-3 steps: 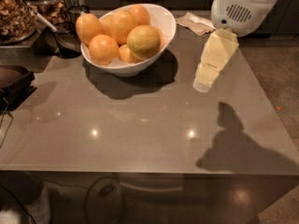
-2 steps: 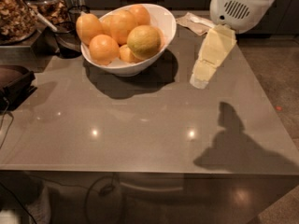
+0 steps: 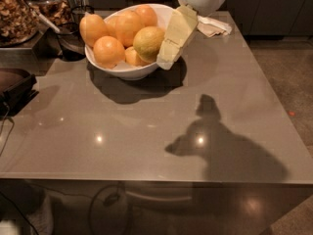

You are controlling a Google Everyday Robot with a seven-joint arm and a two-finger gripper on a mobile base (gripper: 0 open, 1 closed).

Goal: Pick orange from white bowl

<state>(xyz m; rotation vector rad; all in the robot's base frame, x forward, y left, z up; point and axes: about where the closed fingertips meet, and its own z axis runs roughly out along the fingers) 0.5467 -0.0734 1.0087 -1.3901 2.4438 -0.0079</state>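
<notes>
Gripper (image 3: 166, 60): at the white bowl's (image 3: 122, 71) right rim; open.
Orange (image 3: 148, 43): just beside it, toward the bowl's middle.

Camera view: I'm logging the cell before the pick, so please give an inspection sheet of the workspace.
Surface: glossy grey table, arm's shadow on it.
Job's things: orange, the palest fruit, at the right side of the white bowl among brighter fruits.
Clutter: crumpled napkin right of the bowl; dried food far left.
Grippers: gripper at the bowl's right rim, beside the orange.
Cables: dark cable below the table's front edge.
Surroundings: dark cabinets behind.
</notes>
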